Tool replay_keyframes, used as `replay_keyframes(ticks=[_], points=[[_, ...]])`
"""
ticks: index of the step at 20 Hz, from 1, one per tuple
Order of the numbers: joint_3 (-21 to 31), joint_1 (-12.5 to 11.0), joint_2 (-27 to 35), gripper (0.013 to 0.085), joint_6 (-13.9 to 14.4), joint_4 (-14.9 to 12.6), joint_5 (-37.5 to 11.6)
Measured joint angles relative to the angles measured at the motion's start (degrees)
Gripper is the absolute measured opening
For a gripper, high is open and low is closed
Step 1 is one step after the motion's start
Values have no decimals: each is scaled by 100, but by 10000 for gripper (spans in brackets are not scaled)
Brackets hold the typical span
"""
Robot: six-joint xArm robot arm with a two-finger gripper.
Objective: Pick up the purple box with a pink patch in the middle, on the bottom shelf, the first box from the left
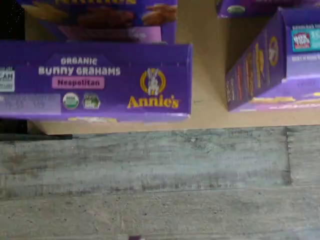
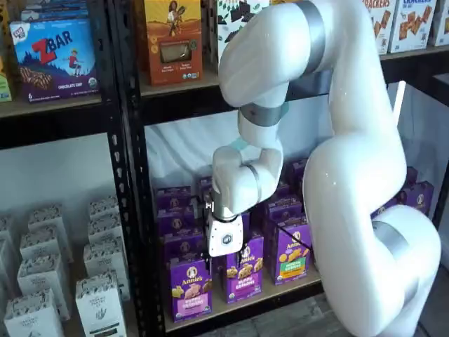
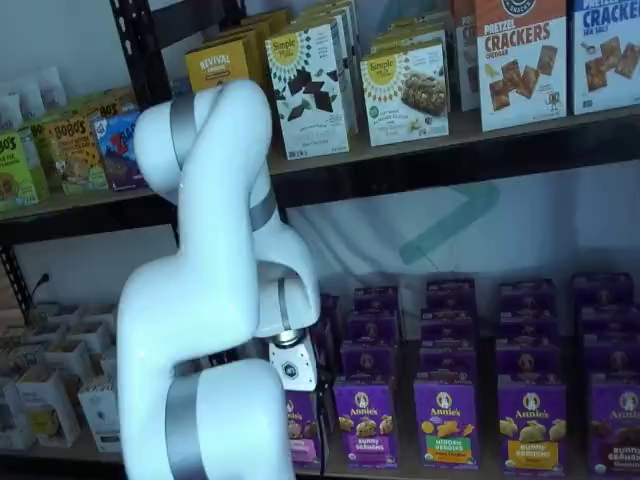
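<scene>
Purple box (image 2: 190, 287), stood at the front edge of the bottom shelf (image 2: 238, 306), is being approached from above; gripper (image 2: 225, 255) fingers are hidden, presumably spread wide and empty, so lowering is needed.

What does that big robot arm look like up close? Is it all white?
Mostly. The arm is made of fat, rounded, glossy white segments with grey bands at the joints. It ends in a white gripper body bearing a small dark round mark. A thin black cable runs beside it. The fingers aren't visible.

White arm (image 2: 330, 140) folded downward; pincer (image 2: 225, 242) body vertical, fingers unseen, jaws spread wide.
</scene>
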Motion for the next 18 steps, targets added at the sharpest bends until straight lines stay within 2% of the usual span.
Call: replay_keyframes(ticks=[8, 12, 15, 18], points=[[-577, -17, 404, 850, -335, 326, 53], [-761, -5, 521, 850, -646, 653, 49], [-866, 3, 581, 850, -979, 1003, 41], [-979, -36, 636, 850, -1024, 1013, 88]])
